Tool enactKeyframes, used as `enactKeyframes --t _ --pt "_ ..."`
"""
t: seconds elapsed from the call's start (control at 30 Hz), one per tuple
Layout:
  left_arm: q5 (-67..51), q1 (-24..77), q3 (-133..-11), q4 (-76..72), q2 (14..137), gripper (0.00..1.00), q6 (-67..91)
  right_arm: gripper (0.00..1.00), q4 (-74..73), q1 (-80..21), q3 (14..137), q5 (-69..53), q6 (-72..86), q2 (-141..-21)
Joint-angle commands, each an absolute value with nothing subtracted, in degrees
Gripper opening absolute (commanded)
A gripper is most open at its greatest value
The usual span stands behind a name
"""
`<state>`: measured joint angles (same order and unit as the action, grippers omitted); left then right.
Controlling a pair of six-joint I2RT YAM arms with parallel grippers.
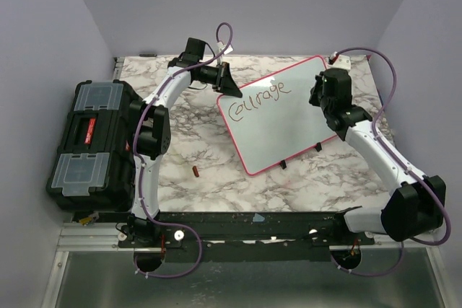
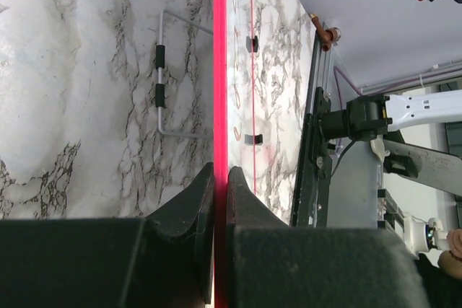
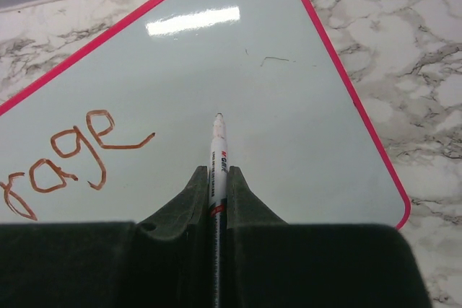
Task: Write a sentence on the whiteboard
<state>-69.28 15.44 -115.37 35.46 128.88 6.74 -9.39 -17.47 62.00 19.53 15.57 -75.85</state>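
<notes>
The whiteboard with its pink-red rim lies at an angle on the marble table. One brown handwritten word, "Courage", runs along its upper left; its end, "rage", shows in the right wrist view. My left gripper is shut on the board's top rim, and the rim runs edge-on between its jaws. My right gripper is shut on a white marker over the board's right part. The marker's tip points at bare board just right of the lettering.
A black toolbox stands at the table's left edge beside the left arm. A small red-brown cap lies on the marble in front of the board. A wire stand sticks out behind the board. Black clips poke from its near edge.
</notes>
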Motion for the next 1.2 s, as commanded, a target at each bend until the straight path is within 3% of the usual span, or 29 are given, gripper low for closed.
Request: enactKeyframes --t 0.0,0.17,0.27,0.77,1.17 --pt "-68.73 15.83 -115.04 32.07 127.35 0.0 1.32 0.01 -12.83 -17.05 64.74 15.13 16.52 -75.81" --pt "-68.73 15.73 -115.14 32.08 127.21 0.0 1.49 0.01 -13.8 -17.6 63.66 3.53 13.54 -74.05" --pt "-68.66 15.64 -115.14 31.86 127.35 0.0 1.82 0.01 -15.15 -20.38 62.88 2.67 12.82 -73.18" --pt "-68.73 15.64 -115.29 30.85 127.67 0.0 3.06 0.01 -14.85 -47.39 58.3 17.95 14.94 -72.85" --pt "-68.07 15.38 -113.49 31.44 126.12 0.0 2.59 0.01 -10.43 -57.63 55.59 24.24 17.86 -79.27"
